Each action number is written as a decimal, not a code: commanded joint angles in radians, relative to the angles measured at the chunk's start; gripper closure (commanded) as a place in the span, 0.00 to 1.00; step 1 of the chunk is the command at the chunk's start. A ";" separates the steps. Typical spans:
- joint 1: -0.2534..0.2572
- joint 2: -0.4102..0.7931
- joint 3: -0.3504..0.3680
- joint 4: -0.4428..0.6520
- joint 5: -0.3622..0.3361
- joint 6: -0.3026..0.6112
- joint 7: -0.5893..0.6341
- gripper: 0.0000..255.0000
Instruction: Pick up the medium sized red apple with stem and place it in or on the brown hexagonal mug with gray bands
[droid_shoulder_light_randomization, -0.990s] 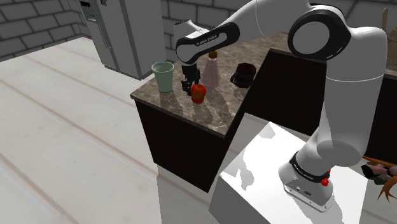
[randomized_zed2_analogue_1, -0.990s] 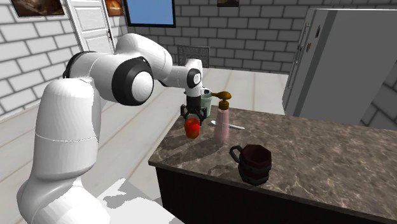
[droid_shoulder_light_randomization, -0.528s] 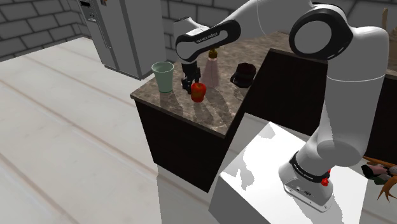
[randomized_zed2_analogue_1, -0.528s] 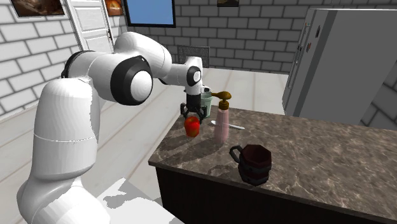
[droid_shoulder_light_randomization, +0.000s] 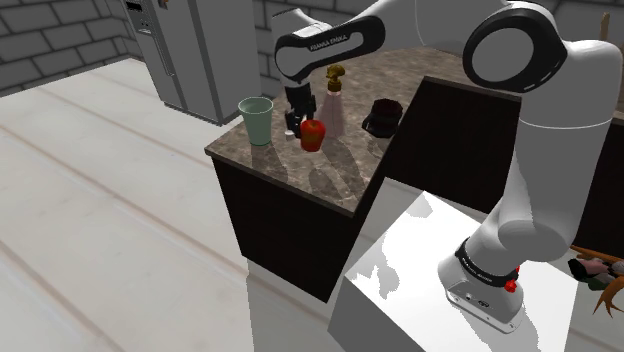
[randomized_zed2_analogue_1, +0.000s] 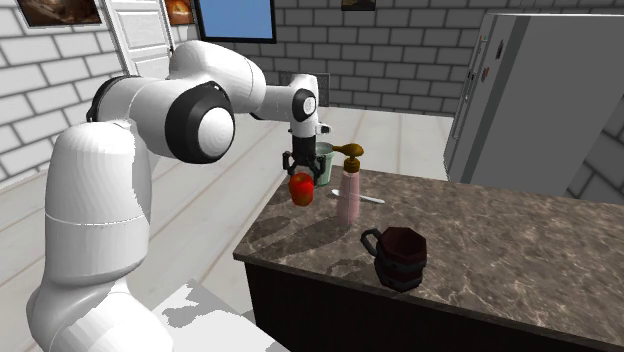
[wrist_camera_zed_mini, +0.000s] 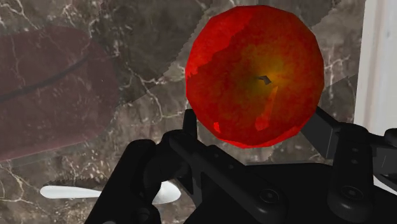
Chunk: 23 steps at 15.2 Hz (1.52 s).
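My black gripper is shut on the red apple, holding it in the air above the dark marble counter. The second exterior view shows the apple hanging clear of the stone under my gripper. Seen from the wrist, the apple sits clasped between the two fingers, its stem end facing the camera. The dark brown hexagonal mug stands farther along the counter, past the pink bottle; it appears as mug near the counter's front edge in the second exterior view.
A pale green cup stands at the counter's corner beside my gripper. A pink pump bottle with a gold top stands between apple and mug. A white spoon lies on the stone. A grey fridge stands behind.
The gripper has risen with the apple held in it, lifting it higher off the counter. Mug, cup and bottle stayed where they were.
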 joint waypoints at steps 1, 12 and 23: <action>0.000 -0.006 0.000 0.020 0.001 -0.026 -0.002 1.00; 0.002 -0.030 0.002 0.133 0.006 -0.162 -0.012 1.00; 0.007 -0.025 0.003 0.289 0.006 -0.313 -0.021 1.00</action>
